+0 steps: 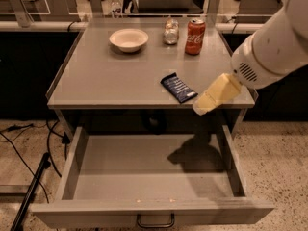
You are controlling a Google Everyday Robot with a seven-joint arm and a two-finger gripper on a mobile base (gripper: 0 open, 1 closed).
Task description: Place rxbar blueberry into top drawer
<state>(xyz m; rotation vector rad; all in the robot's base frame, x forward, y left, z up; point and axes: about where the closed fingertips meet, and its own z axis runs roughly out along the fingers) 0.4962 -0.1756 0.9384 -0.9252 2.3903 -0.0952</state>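
Bar (178, 88) lies flat on the surface (110, 81), near the front edge, right of centre, angled. Gripper (202, 106) hangs just right of the bar, tip over the front edge, tilted down-left, not touching the bar. Can't tell if it's spread or closed, and nothing is seen in it. White arm (274, 47) comes in from the right. Drawer (144, 177) below is pulled fully out, with the gripper's shadow on its bottom and a handle (155, 223) on its front. At the back of the surface: bowl (128, 39), small jar (170, 32), red can (195, 30), well apart from the bar.
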